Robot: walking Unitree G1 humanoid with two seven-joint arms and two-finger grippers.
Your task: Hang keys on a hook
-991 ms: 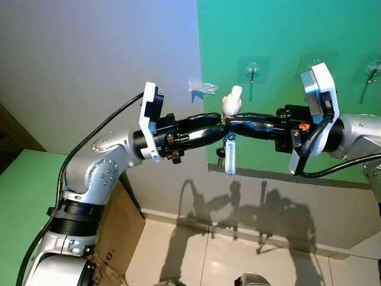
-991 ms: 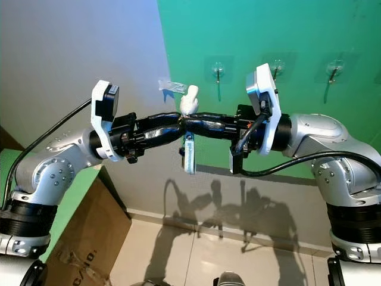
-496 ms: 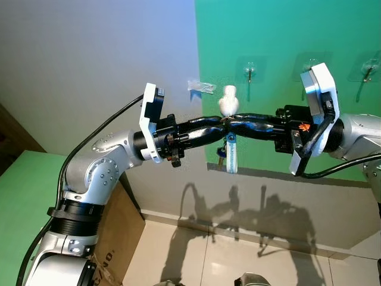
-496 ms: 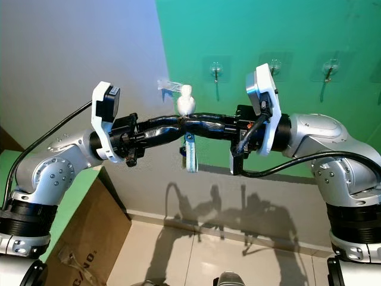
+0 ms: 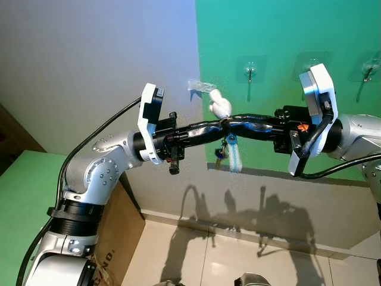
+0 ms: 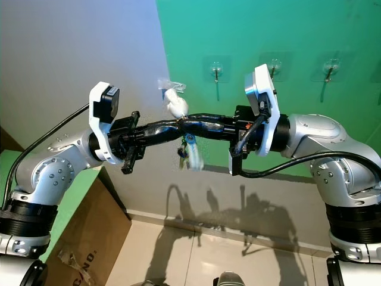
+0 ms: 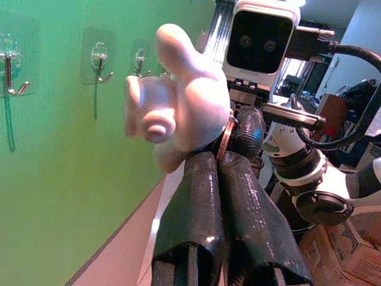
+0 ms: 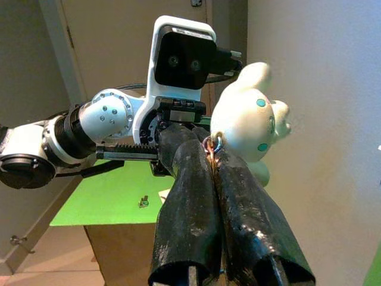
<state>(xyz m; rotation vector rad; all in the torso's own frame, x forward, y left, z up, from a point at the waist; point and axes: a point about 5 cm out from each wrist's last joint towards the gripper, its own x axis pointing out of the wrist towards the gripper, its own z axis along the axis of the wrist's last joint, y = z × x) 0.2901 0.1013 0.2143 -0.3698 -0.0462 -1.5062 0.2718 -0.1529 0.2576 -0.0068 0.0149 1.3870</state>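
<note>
Keys (image 5: 222, 152) with a pale blue tag dangled from a ring (image 7: 225, 136) held in mid-air between the two tools, in front of the green panel, near its left edge. A white rabbit charm (image 5: 219, 106) sat on top of the same ring. The left tool (image 5: 219, 124) reached in from the left with its fingers (image 7: 221, 208) pressed together, pinching the ring; the right tool (image 5: 233, 122) met it tip to tip from the other side, its fingers (image 8: 214, 214) likewise pressed together on the ring.

Several small metal hooks on clear pads were stuck to the green wall. The nearest hook (image 5: 250, 72) was above the right tool and behind it, apart from the bunch; another hook (image 5: 367, 74) lay further to the right.

As I judged it, the task was about midway: the bunch was lifted and gripped, but nothing hung on any hook yet. What remained was for one tool to let go, for the ring to be carried up to a hook, slipped over its tip and released.
</note>
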